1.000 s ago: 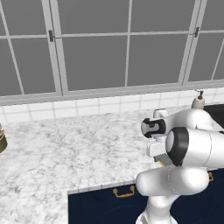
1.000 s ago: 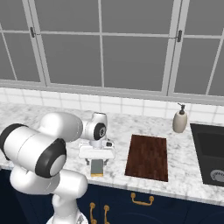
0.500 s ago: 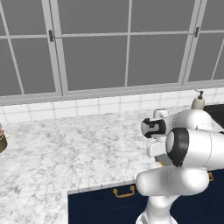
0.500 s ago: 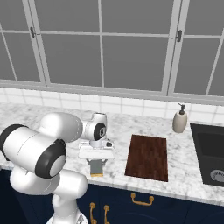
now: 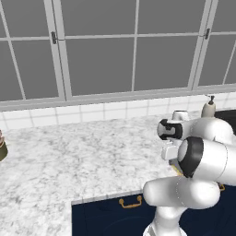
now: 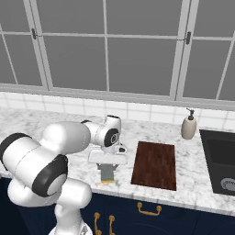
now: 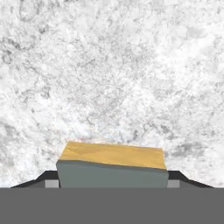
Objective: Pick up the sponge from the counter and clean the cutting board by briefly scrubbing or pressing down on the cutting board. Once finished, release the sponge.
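Marbled white-grey counter carries the flat reddish-brown wooden cutting board, with a cream soap dispenser behind. Left of the board, the gripper pinches the grey-over-orange sponge block.

Your arm is built from glossy white, rounded shells, bulbous at the joints and smooth along the links. Some joints are ringed by a dark, near-black band; you see one wide band on the big link nearest the right base camera and another on the link close to the left base camera. The wrist carries a black round disc with small pale markings on its face. Below it sits a flat white rectangular hand block. The pincer has small dark fingertips, each with a pale grey inner pad.
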Tool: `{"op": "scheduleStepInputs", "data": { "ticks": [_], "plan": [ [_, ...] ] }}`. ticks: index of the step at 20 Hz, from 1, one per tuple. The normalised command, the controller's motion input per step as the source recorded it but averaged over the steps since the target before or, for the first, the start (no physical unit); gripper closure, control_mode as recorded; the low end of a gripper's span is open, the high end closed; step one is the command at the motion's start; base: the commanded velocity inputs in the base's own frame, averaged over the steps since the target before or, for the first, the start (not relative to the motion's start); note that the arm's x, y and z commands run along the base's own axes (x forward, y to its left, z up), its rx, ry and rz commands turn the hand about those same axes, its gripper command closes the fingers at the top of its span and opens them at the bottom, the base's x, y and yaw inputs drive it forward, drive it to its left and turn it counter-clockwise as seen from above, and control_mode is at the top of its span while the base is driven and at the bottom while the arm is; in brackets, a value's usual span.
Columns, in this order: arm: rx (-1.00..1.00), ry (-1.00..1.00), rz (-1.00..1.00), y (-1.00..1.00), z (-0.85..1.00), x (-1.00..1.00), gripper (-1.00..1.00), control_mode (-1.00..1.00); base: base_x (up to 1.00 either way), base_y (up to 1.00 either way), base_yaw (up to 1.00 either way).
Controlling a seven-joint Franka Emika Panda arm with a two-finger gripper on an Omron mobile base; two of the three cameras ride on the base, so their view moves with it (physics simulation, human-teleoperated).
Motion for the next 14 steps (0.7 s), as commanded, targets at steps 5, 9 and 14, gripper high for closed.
{"op": "scheduleStepInputs", "data": {
  "ticks": [5,9,14],
  "plan": [
    [0.13,-0.19,0.00,-0.40,0.60,0.21,1.00,-1.00,0.00,0.00,0.00],
    [0.01,-0.12,0.00,-0.51,0.71,0.47,1.00,-1.00,0.00,0.00,0.00],
    [0.00,0.00,0.00,-0.47,0.23,0.91,1.00,-1.00,0.00,0.00,0.00]
  ]
}}
